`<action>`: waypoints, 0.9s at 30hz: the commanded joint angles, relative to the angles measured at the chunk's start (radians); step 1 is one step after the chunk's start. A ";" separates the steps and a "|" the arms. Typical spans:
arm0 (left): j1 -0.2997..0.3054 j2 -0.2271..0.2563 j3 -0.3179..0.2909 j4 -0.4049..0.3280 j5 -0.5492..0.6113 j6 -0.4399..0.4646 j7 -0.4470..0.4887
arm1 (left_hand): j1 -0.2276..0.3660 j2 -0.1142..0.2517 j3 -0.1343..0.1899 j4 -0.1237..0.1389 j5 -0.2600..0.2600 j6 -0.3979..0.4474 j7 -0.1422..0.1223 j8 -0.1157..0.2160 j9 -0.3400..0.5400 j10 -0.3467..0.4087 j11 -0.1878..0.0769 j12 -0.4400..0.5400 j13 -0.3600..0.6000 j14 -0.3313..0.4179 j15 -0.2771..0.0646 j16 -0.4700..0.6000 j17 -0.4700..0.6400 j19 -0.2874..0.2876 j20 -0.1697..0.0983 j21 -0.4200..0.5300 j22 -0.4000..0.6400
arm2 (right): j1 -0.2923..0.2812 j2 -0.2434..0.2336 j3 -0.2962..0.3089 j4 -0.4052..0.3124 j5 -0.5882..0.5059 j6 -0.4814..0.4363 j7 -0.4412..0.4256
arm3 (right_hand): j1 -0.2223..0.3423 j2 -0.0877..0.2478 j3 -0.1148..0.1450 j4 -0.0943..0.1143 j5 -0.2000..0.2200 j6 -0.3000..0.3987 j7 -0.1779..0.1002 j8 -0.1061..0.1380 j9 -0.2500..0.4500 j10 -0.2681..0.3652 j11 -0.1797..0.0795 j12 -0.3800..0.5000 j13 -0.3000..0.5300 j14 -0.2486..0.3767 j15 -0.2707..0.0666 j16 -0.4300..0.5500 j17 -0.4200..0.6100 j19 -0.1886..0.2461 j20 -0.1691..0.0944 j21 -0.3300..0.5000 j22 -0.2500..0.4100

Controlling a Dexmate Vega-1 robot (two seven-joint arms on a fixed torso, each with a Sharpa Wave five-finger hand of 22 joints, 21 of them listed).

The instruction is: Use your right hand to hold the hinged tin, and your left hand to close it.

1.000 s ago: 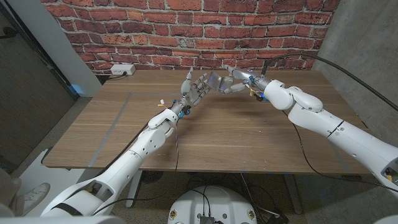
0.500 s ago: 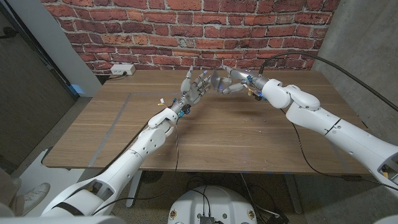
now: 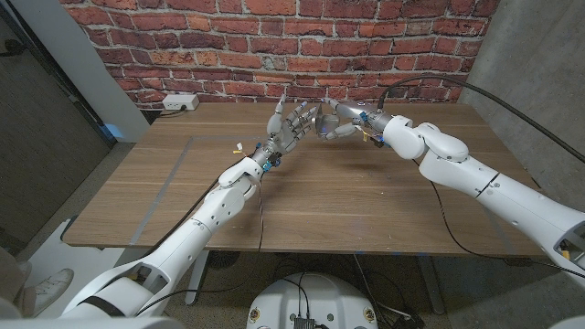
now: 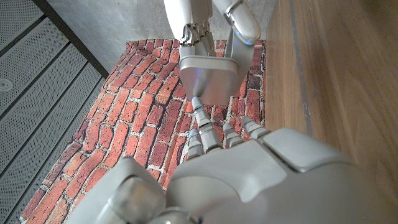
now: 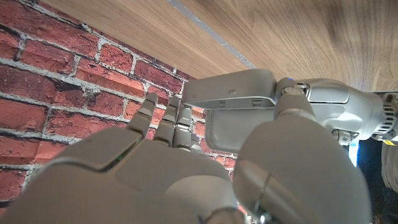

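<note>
My right hand (image 3: 347, 121) holds a small silver hinged tin (image 3: 319, 122) up in the air above the far middle of the table. In the right wrist view the tin's lid (image 5: 230, 92) stands at an angle over its shallow base (image 5: 239, 129), held in my right hand (image 5: 155, 171). My left hand (image 3: 291, 130) is raised beside it with fingers spread, touching the tin from the left. The left wrist view looks past my left hand (image 4: 249, 177) to the tin's flat silver face (image 4: 208, 78), with one fingertip (image 4: 198, 104) against its edge and the right hand's fingers (image 4: 239, 25) behind it.
A white power strip (image 3: 180, 103) lies at the table's far left by the brick wall (image 3: 228, 46). The wooden table (image 3: 347, 210) spreads bare below both raised arms. A grey panel (image 3: 46, 119) stands off the left side.
My right hand has kept the tin up beside the left hand. The left hand's spread fingers, apart from the tin a second ago, now touch it.
</note>
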 commanded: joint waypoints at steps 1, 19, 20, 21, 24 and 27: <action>0.003 0.001 0.004 -0.011 0.002 0.001 0.001 | -0.004 0.004 -0.004 0.004 0.009 0.003 -0.001 0.004 0.002 0.010 -0.001 -0.001 0.003 0.003 -0.013 0.006 0.003 0.004 -0.001 0.009 0.005 | 0.012 0.011 0.000 -0.003 -0.031 0.023 -0.003 | -0.003 0.007 0.005 0.008 -0.005 -0.207 -0.007 -0.001 0.000 0.272 -0.265 -0.001 -0.002 -0.008 -0.015 -0.003 0.001 0.003 0.013 0.002 0.001; 0.005 0.007 0.012 -0.020 -0.002 0.006 -0.021 | -0.004 0.004 -0.007 0.005 0.010 0.007 0.002 0.004 0.001 0.021 -0.002 -0.004 0.003 0.003 -0.012 0.005 0.003 0.003 -0.003 0.008 0.005 | 0.062 0.049 -0.042 0.048 -0.102 0.075 0.010 | -0.007 0.010 0.002 0.009 -0.015 -0.204 -0.011 0.001 0.000 0.257 -0.265 -0.024 -0.017 -0.010 -0.010 -0.004 0.001 0.002 0.015 0.001 0.001; 0.005 0.007 0.012 -0.020 -0.003 0.007 -0.022 | -0.004 0.004 -0.007 0.005 0.010 0.008 0.002 0.004 0.001 0.022 -0.001 -0.004 0.003 0.003 -0.012 0.004 0.003 0.003 -0.003 0.008 0.005 | 0.061 0.049 -0.041 0.047 -0.106 0.076 0.007 | -0.007 0.010 0.002 0.009 -0.016 -0.203 -0.012 0.002 0.000 0.257 -0.266 -0.025 -0.018 -0.010 -0.011 -0.005 0.001 0.002 0.015 0.001 0.001; 0.005 0.008 0.012 -0.021 -0.002 0.007 -0.021 | -0.004 0.005 -0.007 0.005 0.010 0.007 0.003 0.003 0.001 0.023 -0.001 -0.004 0.003 0.002 -0.012 0.004 0.003 0.002 -0.003 0.008 0.005 | 0.060 0.049 -0.040 0.045 -0.108 0.077 0.003 | -0.007 0.011 0.002 0.009 -0.016 -0.203 -0.013 0.002 0.000 0.257 -0.265 -0.026 -0.018 -0.011 -0.011 -0.005 0.001 0.002 0.015 0.000 0.001; 0.008 0.011 0.012 -0.026 -0.001 0.009 -0.016 | -0.005 0.005 -0.008 0.005 0.010 0.008 0.003 0.003 0.001 0.025 -0.002 -0.005 0.003 0.002 -0.012 0.004 0.003 0.002 -0.003 0.008 0.005 | 0.056 0.048 -0.035 0.038 -0.115 0.075 -0.002 | -0.008 0.012 0.002 0.010 -0.018 -0.202 -0.013 0.002 0.000 0.258 -0.266 -0.028 -0.020 -0.011 -0.009 -0.005 0.002 0.000 0.015 0.000 0.001; 0.011 0.012 0.009 -0.029 0.001 0.003 -0.013 | -0.005 0.005 -0.008 0.005 0.010 0.007 0.002 0.003 0.001 0.024 0.001 -0.006 0.003 0.002 -0.011 0.003 0.003 0.001 -0.003 0.007 0.005 | 0.054 0.049 -0.032 0.043 -0.118 0.071 -0.004 | -0.009 0.013 0.001 0.010 -0.020 -0.200 -0.014 0.003 0.000 0.257 -0.266 -0.030 -0.022 -0.011 -0.011 -0.005 0.002 -0.001 0.015 -0.001 0.001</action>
